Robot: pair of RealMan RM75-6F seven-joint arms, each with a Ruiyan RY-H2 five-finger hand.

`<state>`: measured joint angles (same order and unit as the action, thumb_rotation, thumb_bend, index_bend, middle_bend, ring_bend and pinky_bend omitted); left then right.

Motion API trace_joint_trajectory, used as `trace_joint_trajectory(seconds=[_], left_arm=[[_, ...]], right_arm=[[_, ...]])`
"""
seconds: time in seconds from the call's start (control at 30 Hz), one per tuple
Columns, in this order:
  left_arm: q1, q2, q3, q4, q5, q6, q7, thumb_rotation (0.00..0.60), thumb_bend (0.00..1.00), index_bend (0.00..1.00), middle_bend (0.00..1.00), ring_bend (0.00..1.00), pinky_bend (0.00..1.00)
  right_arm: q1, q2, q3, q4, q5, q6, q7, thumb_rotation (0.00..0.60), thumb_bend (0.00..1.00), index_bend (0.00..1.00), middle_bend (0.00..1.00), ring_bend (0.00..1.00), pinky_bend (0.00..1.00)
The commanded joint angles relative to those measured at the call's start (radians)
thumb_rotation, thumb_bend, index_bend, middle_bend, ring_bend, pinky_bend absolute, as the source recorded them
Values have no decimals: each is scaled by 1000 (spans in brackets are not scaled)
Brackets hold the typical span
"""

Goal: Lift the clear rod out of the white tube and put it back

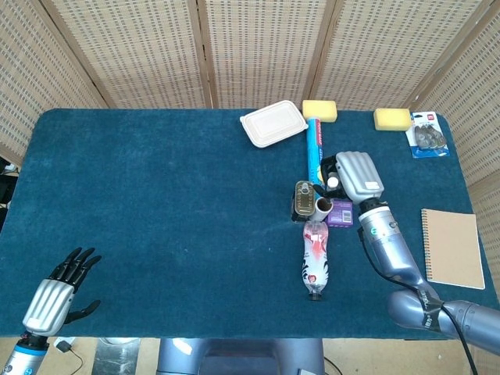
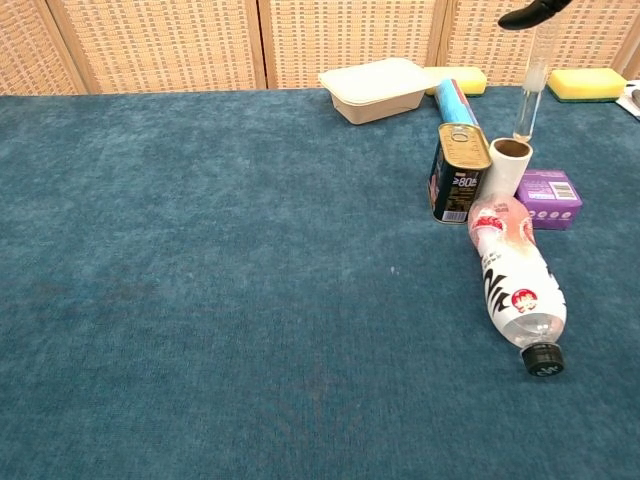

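Note:
The white tube (image 2: pixel 509 164) stands upright between a tin can (image 2: pixel 460 171) and a purple box (image 2: pixel 548 198); from the head view it shows as a brown-rimmed opening (image 1: pixel 323 206). The clear rod (image 2: pixel 530 92) hangs upright above the tube and slightly right of it, its lower end just over the rim. My right hand (image 1: pixel 357 176) holds the rod's top; only a dark fingertip (image 2: pixel 530 13) shows in the chest view. My left hand (image 1: pixel 61 287) hovers at the near left table edge, fingers apart, holding nothing.
A plastic bottle (image 2: pixel 512 280) lies on its side in front of the tube. A blue roll (image 2: pixel 455 101), a white lidded container (image 2: pixel 377 88) and yellow sponges (image 2: pixel 586 83) sit behind. A notebook (image 1: pixel 453 248) and a blister pack (image 1: pixel 427 135) lie at the right.

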<state>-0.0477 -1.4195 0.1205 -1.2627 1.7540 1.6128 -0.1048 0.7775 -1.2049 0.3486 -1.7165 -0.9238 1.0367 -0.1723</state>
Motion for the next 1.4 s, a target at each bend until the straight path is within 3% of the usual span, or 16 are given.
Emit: trace_joint_trajectory(seconds=[0.03,1.4], left_arm=[[0,0,0,0,1,0,0,600,164,104,97,41,223],[-3,-4,5,0,2,-13,12,600,163,104,97,41,224]], right_arm=[[-2,-1,-1,3,1,-2,4,600,309,824,957,927,834],[7,-111,-52,109,-6,-53,14,600,309,824,958,927,833]])
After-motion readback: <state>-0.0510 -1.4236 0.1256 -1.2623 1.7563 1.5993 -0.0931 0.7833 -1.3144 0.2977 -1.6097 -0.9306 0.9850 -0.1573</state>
